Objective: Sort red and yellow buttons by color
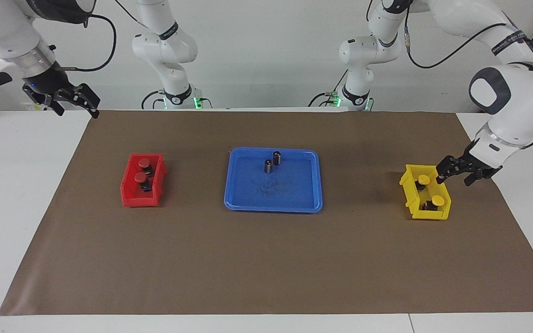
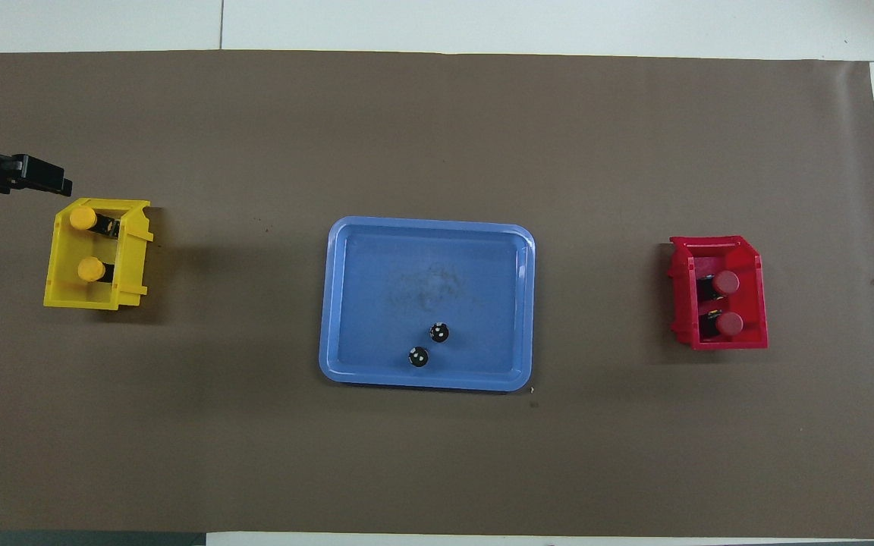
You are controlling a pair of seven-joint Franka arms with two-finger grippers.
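In the facing view, two yellow buttons [image 1: 424,179] [image 1: 439,200] sit in the yellow bin [image 1: 409,193] at right beside the empty, spread left pincer [image 1: 455,172], two red buttons [image 1: 144,162] [image 1: 140,177] fill the red bin [image 1: 130,196] at left, and the right pincer [image 1: 74,101], upper left, hangs spread and empty.

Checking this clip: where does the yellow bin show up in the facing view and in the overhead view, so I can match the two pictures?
Facing view: the yellow bin sits at the picture's right, at mid height, with the left gripper over its edge.
Overhead view: the yellow bin sits at the picture's left, at mid height.
Shared landmark: the blue tray lies mid-table in both views, between the yellow bin and the red bin.
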